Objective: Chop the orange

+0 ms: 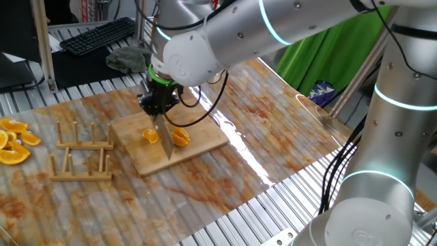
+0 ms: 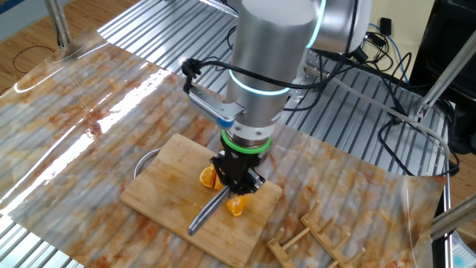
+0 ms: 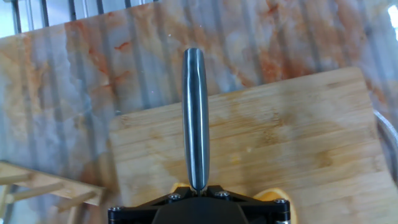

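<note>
end effector (image 2: 236, 181): clenched on grey metal knife (image 1: 166, 142), blade down | small bright orange wedges (image 1: 150, 136) (image 1: 180, 137): on rectangular bamboo cutting board (image 1: 198, 142), on each side of blade, just below end effector | board flat on table (image 1: 273, 137)

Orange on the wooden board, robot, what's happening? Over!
Gripper shut on the grey metal knife, blade down. Small orange in pieces on the bamboo cutting board, on either side of the blade. Nothing in the way.
</note>
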Robot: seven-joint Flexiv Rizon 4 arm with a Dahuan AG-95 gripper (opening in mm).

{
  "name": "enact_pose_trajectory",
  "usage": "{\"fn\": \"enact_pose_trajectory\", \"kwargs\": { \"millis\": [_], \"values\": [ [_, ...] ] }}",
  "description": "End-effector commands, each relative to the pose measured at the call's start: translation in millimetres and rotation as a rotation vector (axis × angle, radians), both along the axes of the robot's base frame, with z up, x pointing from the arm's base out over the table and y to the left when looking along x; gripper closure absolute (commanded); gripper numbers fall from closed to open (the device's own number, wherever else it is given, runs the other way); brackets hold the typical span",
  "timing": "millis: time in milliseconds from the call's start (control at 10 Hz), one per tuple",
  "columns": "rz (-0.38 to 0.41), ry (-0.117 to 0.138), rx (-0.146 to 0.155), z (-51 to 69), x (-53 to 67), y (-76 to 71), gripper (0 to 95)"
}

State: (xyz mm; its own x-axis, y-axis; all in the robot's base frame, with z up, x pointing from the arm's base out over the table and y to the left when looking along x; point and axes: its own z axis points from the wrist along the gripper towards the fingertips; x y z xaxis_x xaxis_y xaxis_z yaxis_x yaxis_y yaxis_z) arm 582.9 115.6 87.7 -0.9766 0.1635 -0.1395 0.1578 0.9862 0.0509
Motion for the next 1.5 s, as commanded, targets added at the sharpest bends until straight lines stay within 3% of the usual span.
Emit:
{"fn": "enact_pose_trajectory", "kwargs": {
  "millis": [100, 600, 1200, 1500],
  "values": [
    [0.007, -0.004, 0.002, -4.4, 0.4, 2.2, 95.0],
    [0.022, -0.011, -0.004, -13.8, 1.0, 3.6, 95.0],
    [0.022, -0.044, 0.0, -29.8, 2.1, 5.1, 95.0],
    [0.018, -0.041, 0.001, -30.1, 2.2, 6.3, 95.0]
  ]
}}
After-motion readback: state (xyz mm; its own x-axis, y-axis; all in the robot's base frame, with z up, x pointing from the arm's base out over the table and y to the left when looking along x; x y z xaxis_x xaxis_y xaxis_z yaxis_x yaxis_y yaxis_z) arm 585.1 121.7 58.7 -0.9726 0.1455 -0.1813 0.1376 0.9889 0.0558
